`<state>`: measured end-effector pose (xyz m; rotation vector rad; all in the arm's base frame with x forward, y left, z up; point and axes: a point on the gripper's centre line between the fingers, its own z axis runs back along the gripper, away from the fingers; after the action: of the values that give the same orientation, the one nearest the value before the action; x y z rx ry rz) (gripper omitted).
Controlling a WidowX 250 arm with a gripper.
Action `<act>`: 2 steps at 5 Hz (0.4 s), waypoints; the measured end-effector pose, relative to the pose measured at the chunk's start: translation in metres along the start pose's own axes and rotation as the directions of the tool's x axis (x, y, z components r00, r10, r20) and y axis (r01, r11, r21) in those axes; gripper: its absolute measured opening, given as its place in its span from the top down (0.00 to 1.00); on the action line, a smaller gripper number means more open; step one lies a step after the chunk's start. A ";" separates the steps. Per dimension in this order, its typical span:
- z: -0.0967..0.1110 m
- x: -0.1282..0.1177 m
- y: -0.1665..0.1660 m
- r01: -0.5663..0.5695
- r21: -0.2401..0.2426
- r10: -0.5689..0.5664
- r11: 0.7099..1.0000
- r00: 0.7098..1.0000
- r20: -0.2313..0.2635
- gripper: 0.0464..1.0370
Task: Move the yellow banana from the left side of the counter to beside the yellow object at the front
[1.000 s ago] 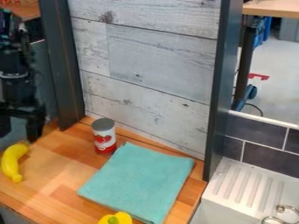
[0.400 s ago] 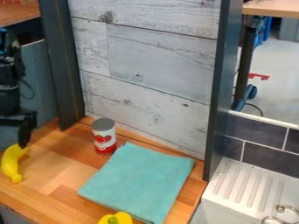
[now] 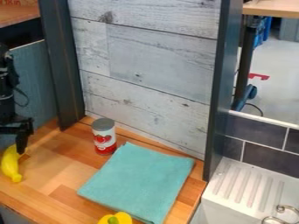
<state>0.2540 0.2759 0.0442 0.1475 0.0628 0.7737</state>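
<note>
My gripper (image 3: 22,136) hangs at the left edge of my camera view, low over the wooden counter (image 3: 73,173); I can't tell whether it is released, clenched or grasping anything. Right at its lower end lies the yellow banana (image 3: 10,165), top partly behind the gripper, the rest slanting toward me; I can't make out whether they touch. To the gripper's right I have an upright can (image 3: 104,138) with a red-and-white label, and beyond that, nearer me, a flat teal cloth (image 3: 139,181). A yellow object with a green middle (image 3: 123,217) sits beside the cloth's near edge, and farthest right is the white ridged sink (image 3: 248,186).
</note>
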 end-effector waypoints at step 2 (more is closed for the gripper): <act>-0.019 0.003 -0.001 -0.036 -0.053 0.034 0.998 0.999 -0.038 0.03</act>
<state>0.2551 0.2797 0.0252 0.0837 0.0747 0.8119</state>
